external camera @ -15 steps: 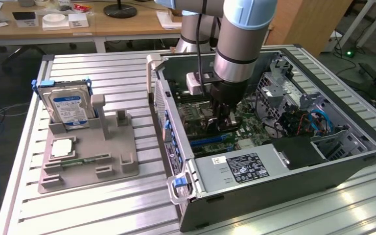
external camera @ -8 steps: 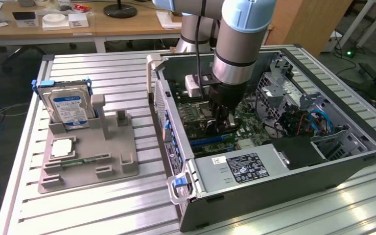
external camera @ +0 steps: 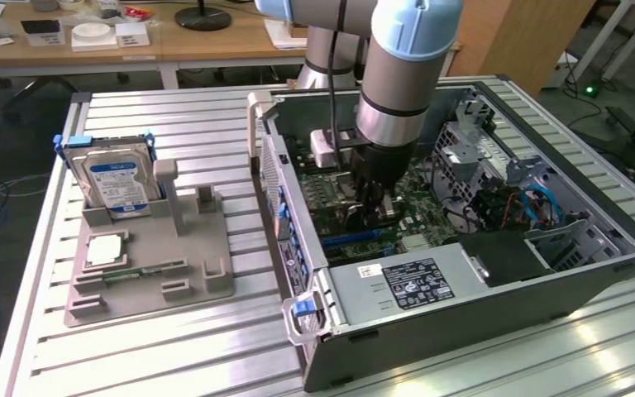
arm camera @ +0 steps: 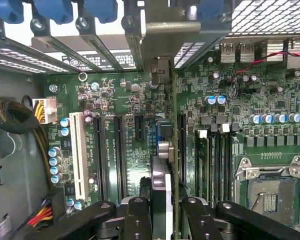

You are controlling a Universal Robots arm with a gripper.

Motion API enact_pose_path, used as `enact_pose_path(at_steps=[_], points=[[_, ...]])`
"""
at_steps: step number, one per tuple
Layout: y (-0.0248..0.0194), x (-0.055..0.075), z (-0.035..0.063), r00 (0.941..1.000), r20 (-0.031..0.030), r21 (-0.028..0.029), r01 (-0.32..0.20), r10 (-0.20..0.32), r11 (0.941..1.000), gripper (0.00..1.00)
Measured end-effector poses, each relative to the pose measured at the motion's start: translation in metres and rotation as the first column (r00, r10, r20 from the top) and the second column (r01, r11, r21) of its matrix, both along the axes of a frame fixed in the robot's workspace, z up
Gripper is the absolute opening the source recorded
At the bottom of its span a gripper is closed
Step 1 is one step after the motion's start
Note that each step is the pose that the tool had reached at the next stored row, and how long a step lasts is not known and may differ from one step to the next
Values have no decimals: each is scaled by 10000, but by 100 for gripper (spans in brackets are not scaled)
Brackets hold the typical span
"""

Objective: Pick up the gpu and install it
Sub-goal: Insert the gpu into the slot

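My gripper (external camera: 370, 198) hangs from the arm inside the open computer case (external camera: 582, 281), low over the motherboard (external camera: 406, 223). In the wrist view the gripper (arm camera: 165, 216) is shut on the gpu (arm camera: 161, 185), which I see edge-on as a thin upright card between the two black fingers (arm camera: 139, 220). The card's silvery metal bracket (arm camera: 182, 30) reaches the row of rear slot openings. Its lower edge stands over the black expansion slots (arm camera: 140, 127) of the green board; whether it is seated in a slot I cannot tell.
On the exterior view's left, a grey holder (external camera: 146, 281) carries the silver hard drive (external camera: 113, 182), a chip (external camera: 108, 248) and a green memory stick (external camera: 146, 269). Inside the case are the power supply (external camera: 412, 285), drive cage (external camera: 483, 145), cables (external camera: 538, 207) and CPU socket (arm camera: 270, 192).
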State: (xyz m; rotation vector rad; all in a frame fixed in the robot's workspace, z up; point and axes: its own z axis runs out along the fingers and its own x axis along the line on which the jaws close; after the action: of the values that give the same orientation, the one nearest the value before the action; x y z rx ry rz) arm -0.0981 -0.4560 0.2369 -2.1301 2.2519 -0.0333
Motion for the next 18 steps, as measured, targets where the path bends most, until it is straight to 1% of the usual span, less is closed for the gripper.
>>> enact_pose_path(at_steps=[7, 11, 18], points=[[-1, -23, -32, 10000, 1, 2, -3, 3, 10000, 28], [-16, -26, -54, 10000, 1, 3, 3, -3, 10000, 28], [-18, -36, -61, 10000, 0, 2, -3, 3, 10000, 28]])
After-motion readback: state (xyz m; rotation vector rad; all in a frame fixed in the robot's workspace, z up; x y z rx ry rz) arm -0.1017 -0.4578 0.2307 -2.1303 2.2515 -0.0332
